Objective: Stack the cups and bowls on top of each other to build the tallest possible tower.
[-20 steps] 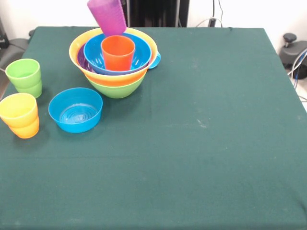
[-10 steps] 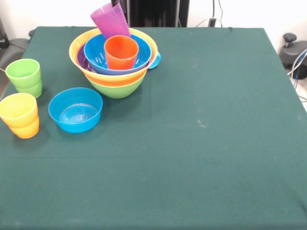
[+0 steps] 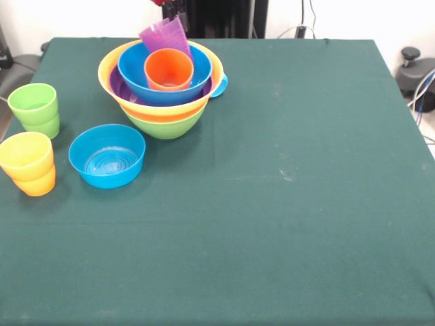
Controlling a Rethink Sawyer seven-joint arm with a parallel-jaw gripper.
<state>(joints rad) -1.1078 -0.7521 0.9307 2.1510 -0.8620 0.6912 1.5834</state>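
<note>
A: Where's your multicoloured tower of nested plastic bowls [image 3: 162, 95]?

B: Far left on the green-clothed counter [image 3: 285, 190]. You'll see an upright orange tumbler [image 3: 168, 69] inside, a tilted purple tumbler [image 3: 166, 35] leaning behind it.

A: Around it?

B: A loose blue bowl [image 3: 107, 155], green cup [image 3: 35, 109], yellow cup [image 3: 27, 161]. End effector [image 3: 163, 3]: you can't tell its grip.

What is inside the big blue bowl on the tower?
Inside the big blue bowl stands an orange cup, upright and open. A purple cup leans tilted behind it. The orange cup hides the purple cup's lower end and the bowl's bottom.
</note>
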